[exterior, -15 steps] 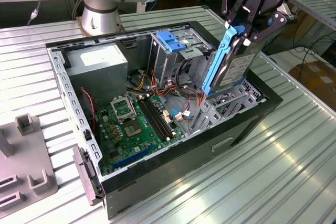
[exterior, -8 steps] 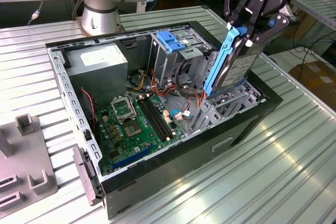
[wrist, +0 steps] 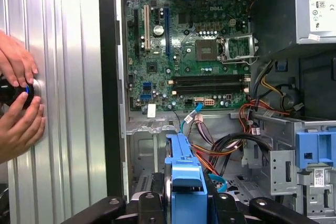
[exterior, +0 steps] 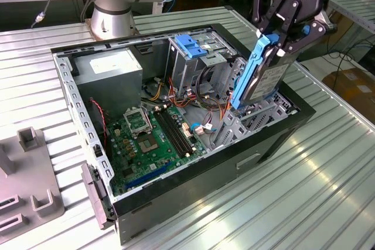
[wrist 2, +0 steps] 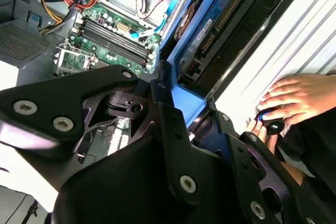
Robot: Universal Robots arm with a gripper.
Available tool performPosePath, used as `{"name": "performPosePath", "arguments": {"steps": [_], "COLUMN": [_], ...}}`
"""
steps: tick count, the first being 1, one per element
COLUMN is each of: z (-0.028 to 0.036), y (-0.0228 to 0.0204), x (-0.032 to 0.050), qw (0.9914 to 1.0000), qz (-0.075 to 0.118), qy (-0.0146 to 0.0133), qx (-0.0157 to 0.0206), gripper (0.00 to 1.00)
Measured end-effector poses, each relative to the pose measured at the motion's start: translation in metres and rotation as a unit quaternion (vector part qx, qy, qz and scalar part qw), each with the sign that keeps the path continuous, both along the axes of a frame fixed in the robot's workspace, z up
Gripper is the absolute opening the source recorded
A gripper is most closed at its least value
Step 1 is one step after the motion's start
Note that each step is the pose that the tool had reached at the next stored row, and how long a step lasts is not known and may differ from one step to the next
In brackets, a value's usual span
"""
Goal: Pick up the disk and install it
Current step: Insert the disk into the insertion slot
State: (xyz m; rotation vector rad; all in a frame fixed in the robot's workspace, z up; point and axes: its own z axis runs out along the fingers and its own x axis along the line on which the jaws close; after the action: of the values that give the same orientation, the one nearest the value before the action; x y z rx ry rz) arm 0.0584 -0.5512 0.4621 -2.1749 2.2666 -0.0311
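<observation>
Hand (exterior: 279, 40) pinches the disk (exterior: 261, 77) at its upper end, with its fingers pressed against the blue rail. I see the disk standing on edge, slightly tilted, its lower end over a metal bay of the open computer case (exterior: 176, 203). This is the case side facing the counter's (exterior: 310, 191) edge at the exterior view's right.

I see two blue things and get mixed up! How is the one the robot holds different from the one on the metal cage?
The disk hangs tilted on end in the gripper, above the case; the blue bracket sits on the drive cage inside it. The disk is grey metal with a blue frame; the bracket is all blue plastic. Both share that bright blue.
</observation>
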Motion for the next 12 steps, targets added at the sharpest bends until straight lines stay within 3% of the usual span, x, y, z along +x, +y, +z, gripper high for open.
{"name": "performPosePath", "arguments": {"steps": [3,6,10,12], "z": [-0.0009,-0.0023,-0.0041,-0.0054], "y": [-0.0008,-0.0011,-0.0012,-0.0013], "x": [-0.0001,0.0004,0.0007,0.0007], "qw": [0.99990,0.99987,0.99996,0.99995], "qz": [0.014,0.016,-0.009,-0.009], "qy": [-0.0001,-0.0001,0.0006,0.0024], "qx": [-0.0001,0.0000,-0.0002,-0.0002], "gripper": [0.37,0.37,0.37,0.37]}}
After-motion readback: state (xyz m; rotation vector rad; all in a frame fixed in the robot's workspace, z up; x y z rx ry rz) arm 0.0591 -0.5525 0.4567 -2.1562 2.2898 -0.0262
